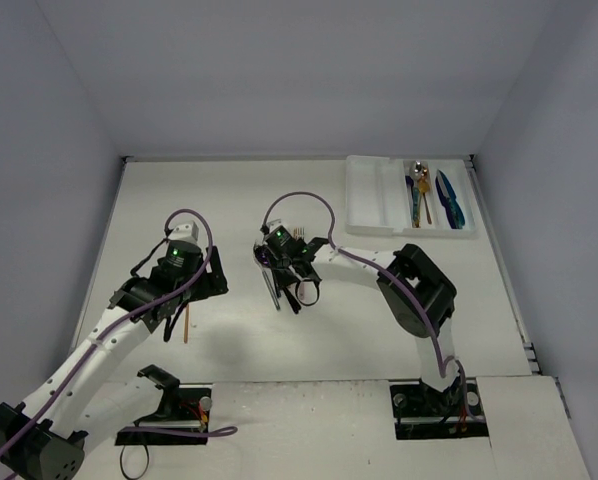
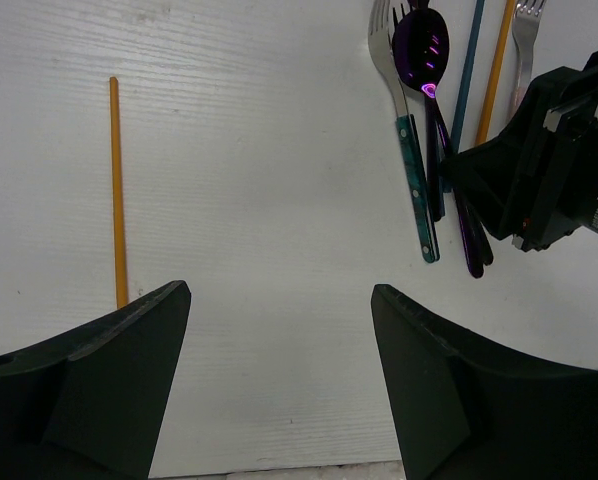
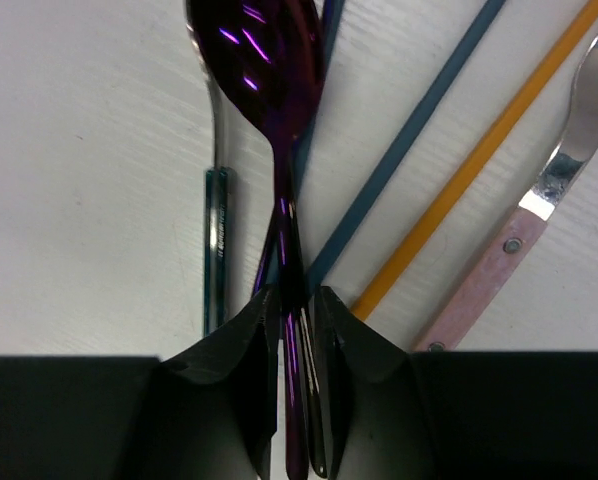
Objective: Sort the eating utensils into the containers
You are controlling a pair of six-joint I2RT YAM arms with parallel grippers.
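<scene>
My right gripper [image 3: 296, 300] is slightly open around the handle of a purple spoon [image 3: 264, 50] in a cluster of utensils on the table. A second dark slim handle lies between the jaws beside it. Next to it lie a teal-handled fork [image 3: 215, 230], a blue stick [image 3: 409, 150], an orange stick [image 3: 479, 160] and a pink-handled fork [image 3: 539, 200]. The white tray [image 1: 364, 200] at the back right holds a copper-gold and silver utensil [image 1: 419, 195] and a blue one [image 1: 449, 200]. My left gripper [image 2: 279, 300] is open and empty over bare table, right of a lone orange stick [image 2: 117, 190].
The left wrist view shows the same cluster, with the purple spoon [image 2: 422, 50] and the right gripper [image 2: 454, 175] at its right side. White walls close the table at the back and sides. The lone orange stick [image 1: 186, 325] lies near the left arm.
</scene>
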